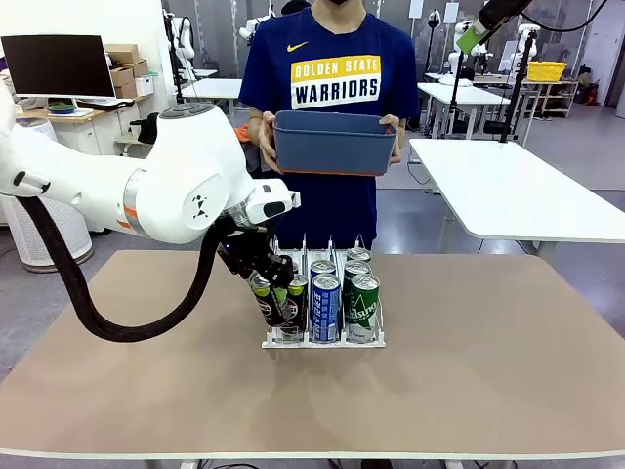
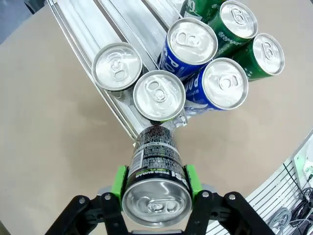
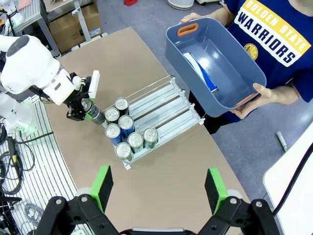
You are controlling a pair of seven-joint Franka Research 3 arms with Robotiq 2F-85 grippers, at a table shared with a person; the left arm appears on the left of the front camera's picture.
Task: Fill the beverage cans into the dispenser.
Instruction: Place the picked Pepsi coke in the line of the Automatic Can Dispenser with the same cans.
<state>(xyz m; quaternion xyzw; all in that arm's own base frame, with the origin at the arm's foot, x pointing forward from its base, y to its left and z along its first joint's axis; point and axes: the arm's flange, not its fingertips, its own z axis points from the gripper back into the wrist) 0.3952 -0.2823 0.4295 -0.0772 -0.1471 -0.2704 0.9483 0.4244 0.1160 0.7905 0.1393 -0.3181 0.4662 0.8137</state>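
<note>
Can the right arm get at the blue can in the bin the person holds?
Probably yes: the bin is open-topped, the blue can lies alone in it, and the right gripper hangs open and empty.

A brown table (image 1: 488,391) spans the foreground. At its far side stands a person in a blue shirt (image 1: 332,73) with yellow-and-white lettering, holding a dark blue bin (image 1: 332,151) with orange-lined handles. Behind are a dark monitor (image 1: 57,65), cardboard boxes (image 1: 125,68), a white table (image 1: 518,186) and a yellow crate (image 1: 546,70).
</note>
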